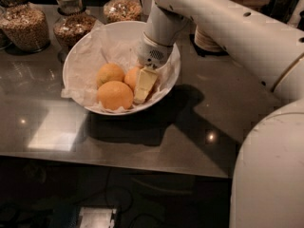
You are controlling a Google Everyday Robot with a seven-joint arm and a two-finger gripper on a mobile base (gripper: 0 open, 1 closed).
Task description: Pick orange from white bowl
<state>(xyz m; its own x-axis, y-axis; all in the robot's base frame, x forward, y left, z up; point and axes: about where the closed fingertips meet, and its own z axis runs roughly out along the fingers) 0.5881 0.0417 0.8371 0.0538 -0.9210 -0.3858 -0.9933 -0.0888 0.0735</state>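
Bowl (71,63) at left of the surface (204,127). Orange (131,78) lies right of its centre, part hidden, with the claw (143,85) close against its right flank; gripping or not, cannot tell. Likely firm, fairly weighty, skin not slippery: hold across the widest middle.

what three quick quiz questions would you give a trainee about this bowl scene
1. True or false: the gripper is down inside the white bowl, beside the fruit.
2. How many oranges show in the bowl? A one, B three, C five.
3. Fill in: behind the bowl stand filled glass ____.
Key: 1 true; 2 B; 3 jars.
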